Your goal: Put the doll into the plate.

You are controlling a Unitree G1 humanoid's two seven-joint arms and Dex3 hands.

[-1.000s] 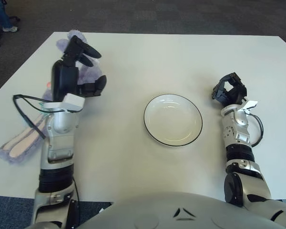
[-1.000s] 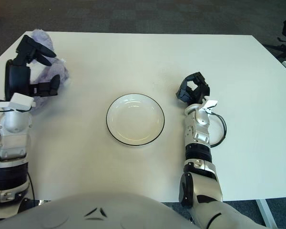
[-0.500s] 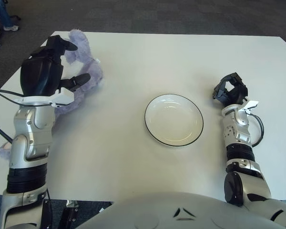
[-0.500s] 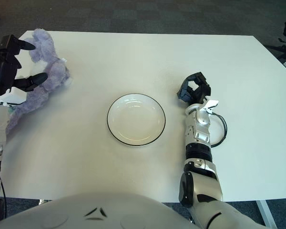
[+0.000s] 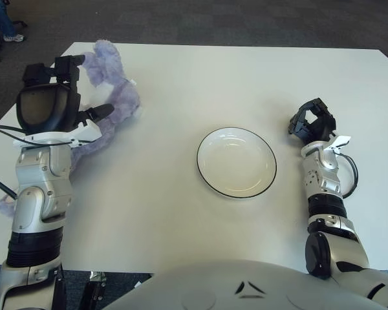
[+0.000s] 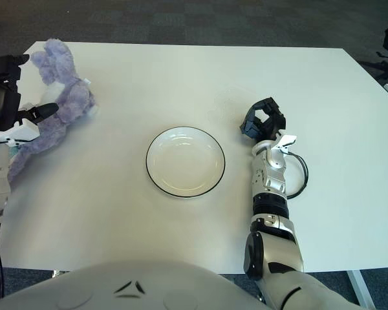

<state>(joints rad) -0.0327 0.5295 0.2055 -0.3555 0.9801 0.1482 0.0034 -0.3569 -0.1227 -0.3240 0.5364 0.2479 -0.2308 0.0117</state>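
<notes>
One soft, light doll [image 6: 59, 106] lies limp on the bench [image 6: 181, 77]; grasp its plump body. Left hand [image 5: 48, 106] fingers [image 5: 98, 113] spread, empty.

A white table [image 5: 181, 213] carries a purple doll [image 6: 63, 106] and a plate [image 5: 236, 161].

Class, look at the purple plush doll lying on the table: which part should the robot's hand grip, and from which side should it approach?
Grip the doll around its thick upper body, just below the ears, probably coming from above. It lies flat and stretched diagonally on the table, so the torso is the widest, most exposed part, while the long thin ears would let it dangle. The left hand is already beside it with fingers spread; the right hand shows right of the plate.
</notes>
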